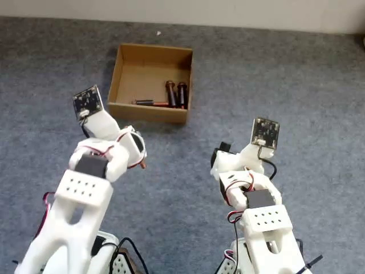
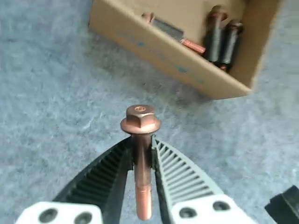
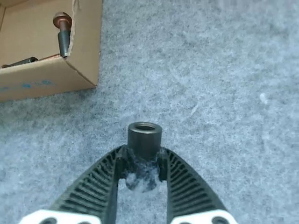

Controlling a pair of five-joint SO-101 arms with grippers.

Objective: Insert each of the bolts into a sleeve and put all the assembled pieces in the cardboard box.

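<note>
The left gripper (image 2: 141, 145) is clamped on a copper-coloured bolt (image 2: 141, 163), its ribbed fingers pressing the shank just under the flanged hex head, so that the head stands out past the fingertips and the threaded end runs back between the jaws. The right gripper (image 3: 144, 156) is closed around a dark sleeve (image 3: 145, 137), gripping its lower part and leaving the open bore and rim free beyond the fingertips. The two arms sit side by side with a strip of bare grey carpet (image 1: 285, 74) between them. In the high view the bolt and the sleeve are well apart. The cardboard box (image 1: 149, 113) lies on the carpet beyond the left arm, open at the top, with its near wall just ahead of the left gripper and one near corner showing in the right wrist view. Three assembled pieces (image 1: 171, 94) are inside. Two lie side by side close to the box's right wall, near the near-right corner, and the third lies flat along the near wall. The far and left parts of the box floor are bare cardboard. On the right arm's side of the box the carpet runs open as far as the wall strip at the back edge.
</note>
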